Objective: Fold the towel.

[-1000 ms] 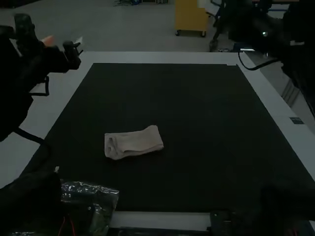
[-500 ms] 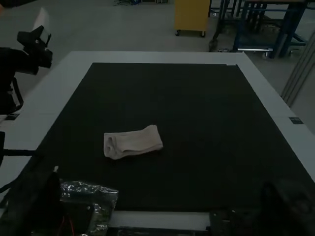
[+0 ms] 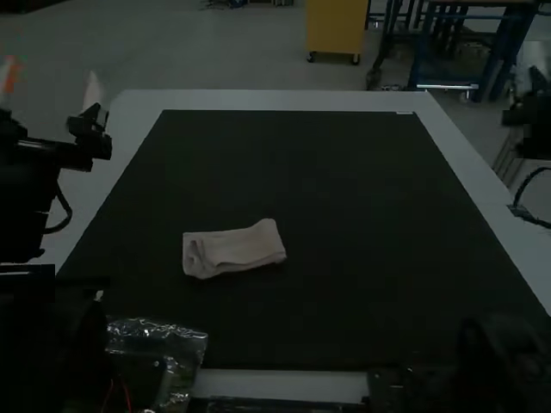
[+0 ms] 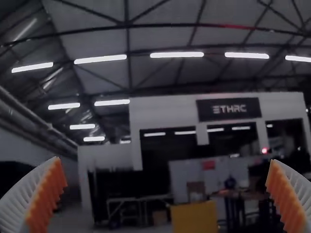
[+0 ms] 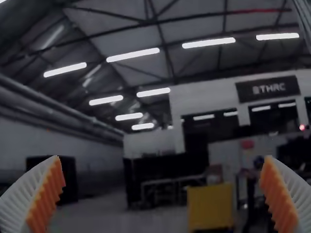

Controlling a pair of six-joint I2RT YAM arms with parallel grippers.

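My left gripper (image 3: 52,84) is raised at the far left in the high view, well away from the towel; in the left wrist view the left gripper (image 4: 165,160) stands open, its ribbed fingers wide apart. At the right edge of the high view is the right gripper (image 3: 531,73), also raised, and the right wrist view has the right gripper (image 5: 163,157) open around nothing. The pale towel (image 3: 237,247) lies folded into a small, slightly slanted rectangle on the dark mat, left of centre, with rolled layers showing at its left end. Neither gripper touches it.
A black mat (image 3: 301,163) covers most of the table, whose pale border (image 3: 275,101) runs around it. Crinkled clear plastic (image 3: 159,331) lies at the near left, beside dark equipment at the arm bases. A small dark patch marks the border on the right.
The left arm swung outward to the left, then came partly back. The right arm left the upper right of the high view and now shows at its right edge. The towel has stayed put.
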